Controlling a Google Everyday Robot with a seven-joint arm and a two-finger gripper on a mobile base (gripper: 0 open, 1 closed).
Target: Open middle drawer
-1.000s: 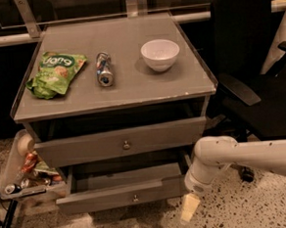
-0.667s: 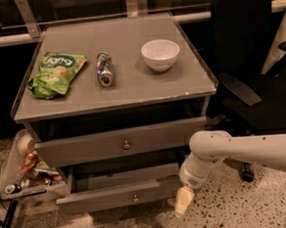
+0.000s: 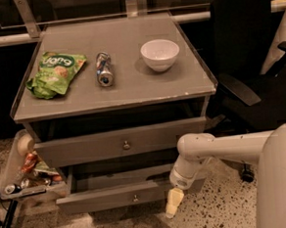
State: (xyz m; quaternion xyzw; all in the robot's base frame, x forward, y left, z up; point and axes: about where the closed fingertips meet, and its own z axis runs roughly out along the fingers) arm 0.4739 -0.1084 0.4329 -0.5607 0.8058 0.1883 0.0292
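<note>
The middle drawer [image 3: 109, 197] is the lower of the two grey fronts that show. It has a small round knob [image 3: 135, 198] at its centre. It stands pulled out, with a strip of its inside showing behind the front. My gripper [image 3: 173, 203] hangs pointing down at the right end of that front, low near the floor. My white arm [image 3: 219, 147] reaches in from the right. The wider top drawer front [image 3: 86, 148] sits above, also slightly out. The bottom drawer is hidden.
On the cabinet top [image 3: 132, 94] lie a green snack bag [image 3: 54, 73], a can on its side [image 3: 104, 68] and a white bowl [image 3: 160, 53]. A side tray of snacks [image 3: 24, 168] hangs at the left. A black office chair [image 3: 250, 74] stands at the right.
My gripper and forearm have moved left, closer to the right end of the middle drawer front. The drawers have not visibly moved.
</note>
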